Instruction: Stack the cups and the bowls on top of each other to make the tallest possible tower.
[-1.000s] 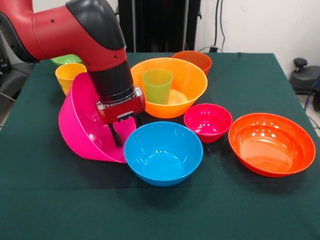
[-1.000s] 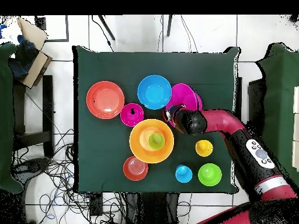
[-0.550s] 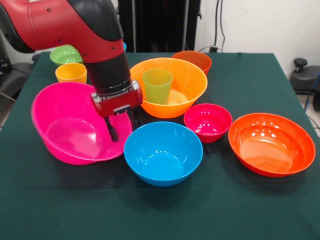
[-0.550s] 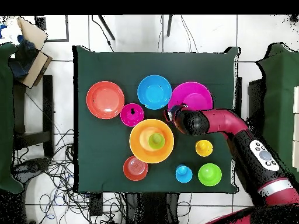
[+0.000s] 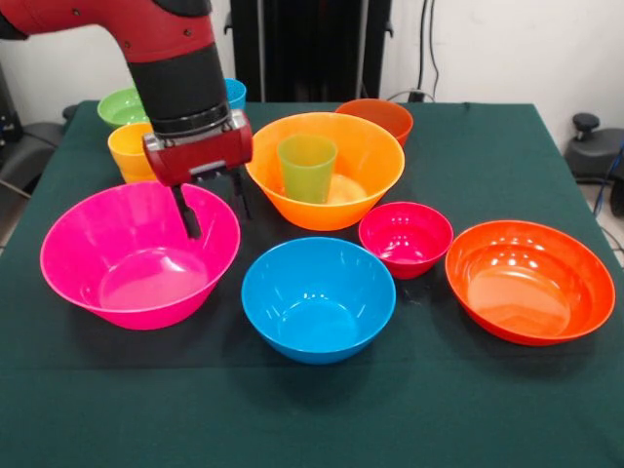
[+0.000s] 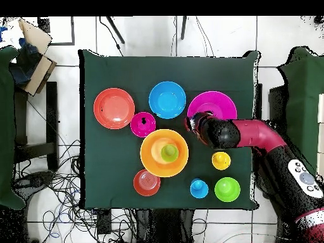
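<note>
Sitting upright on the green bench [image 5: 507, 409], the big pink bowl [image 5: 136, 258] is at the left of the front view. Its far right rim is just under the claw [image 5: 212, 207]. The two dark fingers [image 5: 187, 214] of the claw stand apart, one over the inside of the pink bowl and one outside its rim, and they hold nothing. I cannot tell whether a finger touches the rim.

Beside the pink bowl, to the right, is the medium blue bowl [image 5: 318, 297]. Behind it stands the big orange bowl [image 5: 327, 168], and the green cup [image 5: 306, 168] stands upright inside it. The small magenta bowl [image 5: 406, 237] is just beside the orange bowl, and the wide red-orange bowl [image 5: 529, 280] lies further to the right. The small orange-red bowl [image 5: 378, 116] is behind the big orange bowl.

At the far left, behind the arm [image 5: 146, 39], are the yellow-orange cup [image 5: 130, 148], the small green bowl [image 5: 122, 105] and a part of the blue cup [image 5: 235, 93]. In the overhead view these three stand apart in one group.
</note>
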Tool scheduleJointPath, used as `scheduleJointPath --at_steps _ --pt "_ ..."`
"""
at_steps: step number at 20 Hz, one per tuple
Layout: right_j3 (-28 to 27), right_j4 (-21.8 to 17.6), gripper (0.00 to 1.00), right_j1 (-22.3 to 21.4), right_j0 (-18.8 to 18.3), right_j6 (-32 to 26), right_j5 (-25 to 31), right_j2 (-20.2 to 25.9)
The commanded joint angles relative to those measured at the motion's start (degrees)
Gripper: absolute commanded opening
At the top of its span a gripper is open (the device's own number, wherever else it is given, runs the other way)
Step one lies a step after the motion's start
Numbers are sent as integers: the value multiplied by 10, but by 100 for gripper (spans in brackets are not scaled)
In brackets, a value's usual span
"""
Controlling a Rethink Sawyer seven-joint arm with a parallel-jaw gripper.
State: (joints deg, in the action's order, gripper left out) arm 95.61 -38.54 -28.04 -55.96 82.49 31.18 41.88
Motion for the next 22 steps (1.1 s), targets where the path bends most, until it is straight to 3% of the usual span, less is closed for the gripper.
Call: scheduleJointPath --at_steps 1,10,17,22 --pt "-6 1 100 0 7 -52 55 -10" --pt "-30 -35 100 53 34 -25 -2 -34" --pt "-27 -35 100 48 44 -13 -6 -39" --pt "-62 -52 100 87 53 -22 -21 -47"
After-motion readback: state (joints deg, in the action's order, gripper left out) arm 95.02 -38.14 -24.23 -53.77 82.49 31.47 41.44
